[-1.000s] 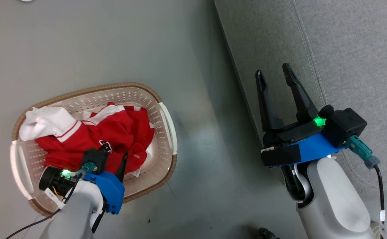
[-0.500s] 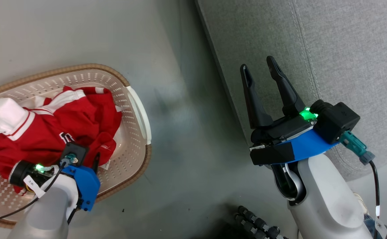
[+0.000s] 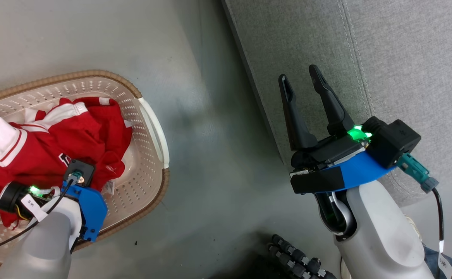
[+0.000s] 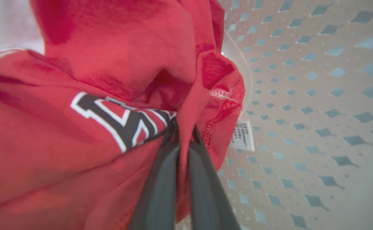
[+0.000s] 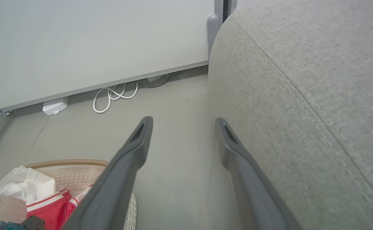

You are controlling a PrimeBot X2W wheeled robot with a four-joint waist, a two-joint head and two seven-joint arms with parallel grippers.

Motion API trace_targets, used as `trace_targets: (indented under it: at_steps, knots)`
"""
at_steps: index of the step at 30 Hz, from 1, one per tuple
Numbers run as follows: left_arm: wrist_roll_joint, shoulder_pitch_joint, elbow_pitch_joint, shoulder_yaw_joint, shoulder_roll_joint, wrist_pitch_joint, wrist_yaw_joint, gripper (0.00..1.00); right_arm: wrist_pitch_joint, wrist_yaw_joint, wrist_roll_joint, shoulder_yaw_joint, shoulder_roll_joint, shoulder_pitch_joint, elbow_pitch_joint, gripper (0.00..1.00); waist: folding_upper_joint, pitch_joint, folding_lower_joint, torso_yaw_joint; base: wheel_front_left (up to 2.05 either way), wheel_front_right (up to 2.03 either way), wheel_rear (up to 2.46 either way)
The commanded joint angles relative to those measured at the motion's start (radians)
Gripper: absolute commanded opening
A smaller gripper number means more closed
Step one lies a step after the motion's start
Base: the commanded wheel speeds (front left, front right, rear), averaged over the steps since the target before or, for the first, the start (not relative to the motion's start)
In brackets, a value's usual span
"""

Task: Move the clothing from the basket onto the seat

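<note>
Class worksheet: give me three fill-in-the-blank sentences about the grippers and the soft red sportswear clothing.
The left gripper is ____ on the soft red sportswear clothing.
That clothing lies ____ the cream perforated plastic basket.
The right gripper, by the grey fabric sofa, is ____ and holds nothing.
Missing words: shut; inside; open.

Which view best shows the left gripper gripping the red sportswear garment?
Left wrist view: the left gripper is shut on a fold of the red sportswear garment. Head view hides its fingertips behind the wrist; right wrist view catches a garment corner.

Pale forearms (image 3: 384, 236), blue brackets (image 3: 365, 170) (green lights (image 3: 355, 133))
</note>
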Motion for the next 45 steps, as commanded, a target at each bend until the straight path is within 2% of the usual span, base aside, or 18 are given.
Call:
trace_targets:
  at_steps: [1,13,19,28,32,33,38,41,45]
  knots:
    - [-0.005,-0.016,0.007,-0.004,0.003,-0.007,-0.002,0.0,-0.005,-0.001,0.007,0.001,-0.001,-0.002,-0.001,1.0,0.0,-0.002,0.0,0.004,0.0,0.0,0.0]
    - [-0.036,-0.026,0.038,-0.01,-0.014,-0.026,-0.007,0.0,-0.005,-0.001,-0.006,-0.008,-0.001,-0.015,0.01,1.0,0.0,-0.015,0.0,0.021,0.0,0.0,0.0]
    - [-0.06,-0.009,0.052,-0.008,-0.044,-0.045,-0.01,0.0,-0.005,-0.001,-0.025,-0.011,-0.001,-0.006,0.035,1.0,0.0,-0.08,0.0,0.05,0.0,0.0,0.0]
    - [-0.087,0.038,0.068,-0.022,-0.118,-0.084,-0.024,0.0,-0.005,-0.001,-0.071,-0.043,-0.001,0.046,0.093,1.0,0.0,-0.274,0.0,0.123,0.0,0.0,0.0]
    - [-0.092,0.083,0.075,-0.054,-0.167,-0.105,-0.038,0.0,-0.005,-0.001,-0.116,-0.071,-0.002,0.095,0.144,1.0,0.0,-0.429,0.0,0.183,0.0,0.0,0.0]
    - [-0.092,0.083,0.075,-0.054,-0.167,-0.105,-0.038,0.0,-0.005,-0.001,-0.116,-0.071,-0.002,0.095,0.144,1.0,0.0,-0.429,0.0,0.183,0.0,0.0,0.0]
    - [-0.121,0.131,0.065,-0.08,-0.195,-0.123,-0.053,0.0,0.006,-0.001,-0.151,-0.105,-0.002,0.159,0.187,1.0,0.0,-0.58,0.0,0.243,0.0,0.0,0.0]
    - [-0.162,0.159,0.031,-0.098,-0.201,-0.132,-0.057,0.0,0.025,-0.001,-0.165,-0.122,-0.002,0.199,0.193,1.0,0.0,-0.653,0.0,0.273,0.0,0.0,0.0]
    - [-0.271,0.206,-0.088,-0.185,-0.202,-0.103,-0.06,0.0,0.051,-0.001,-0.178,-0.14,-0.002,0.259,0.181,1.0,0.0,-0.736,0.0,0.306,0.0,0.0,0.0]
